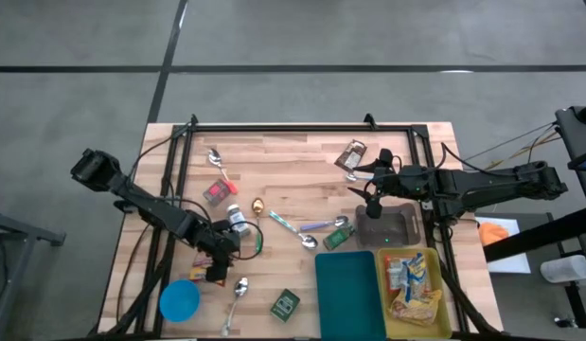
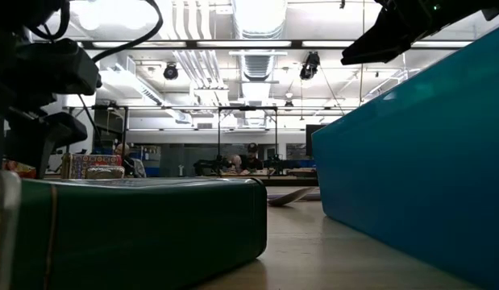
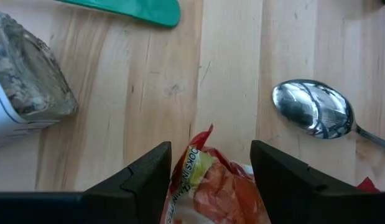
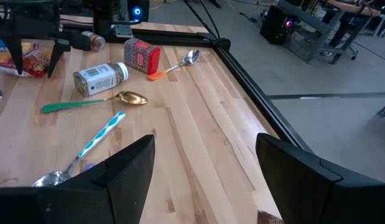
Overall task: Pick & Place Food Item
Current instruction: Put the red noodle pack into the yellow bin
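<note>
Orange and red wrapper fills the gap between my left gripper's (image 3: 208, 180) fingers: the snack packet (image 3: 208, 183) lies flat on the wooden table (image 1: 302, 170), and my fingers stand spread on either side of it, not yet closed on it as far as I can tell. So I judge the pick only at the approach; the grasp, the lift and the carry are all left to do. A spoon (image 3: 313, 115) lies near the packet, and a spice jar (image 3: 24, 87) is off to the other side, both apart from my fingers. The yellow bin (image 1: 442, 303), beside the teal tray (image 1: 345, 289), already holds packets, so I take it as the likely drop spot, well apart from here. My right gripper (image 4: 204, 180) waits raised over the table's far side, fingers spread and holding nothing.
</note>
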You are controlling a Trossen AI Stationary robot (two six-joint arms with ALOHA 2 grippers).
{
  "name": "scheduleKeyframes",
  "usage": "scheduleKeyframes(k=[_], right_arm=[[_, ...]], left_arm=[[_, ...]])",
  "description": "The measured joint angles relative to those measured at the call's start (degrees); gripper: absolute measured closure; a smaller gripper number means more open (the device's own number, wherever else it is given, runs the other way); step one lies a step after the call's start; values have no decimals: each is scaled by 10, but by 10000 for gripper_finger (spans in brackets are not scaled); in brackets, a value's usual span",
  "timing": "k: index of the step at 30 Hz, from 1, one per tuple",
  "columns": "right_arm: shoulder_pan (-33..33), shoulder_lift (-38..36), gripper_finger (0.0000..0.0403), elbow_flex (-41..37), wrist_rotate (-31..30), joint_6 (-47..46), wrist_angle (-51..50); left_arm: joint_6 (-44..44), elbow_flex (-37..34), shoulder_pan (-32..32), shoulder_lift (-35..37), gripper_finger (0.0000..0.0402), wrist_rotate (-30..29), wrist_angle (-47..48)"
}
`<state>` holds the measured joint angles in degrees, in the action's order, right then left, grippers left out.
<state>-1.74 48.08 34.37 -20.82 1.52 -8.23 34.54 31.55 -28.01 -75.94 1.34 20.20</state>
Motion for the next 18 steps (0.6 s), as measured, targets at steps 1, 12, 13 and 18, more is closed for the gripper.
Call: scheduleKeyframes(k=[1, 12, 13, 18], right_arm=[[0, 0, 124, 0, 0, 0, 0], [0, 0, 124, 0, 0, 0, 0], [0, 0, 124, 0, 0, 0, 0], [0, 0, 124, 0, 0, 0, 0]], left_arm=[[0, -1, 0, 0, 180, 0, 0], [3, -1, 0, -6, 180, 7, 1], [4, -1, 0, -8, 180, 9, 1], [6, -1, 0, -24, 180, 17, 0]])
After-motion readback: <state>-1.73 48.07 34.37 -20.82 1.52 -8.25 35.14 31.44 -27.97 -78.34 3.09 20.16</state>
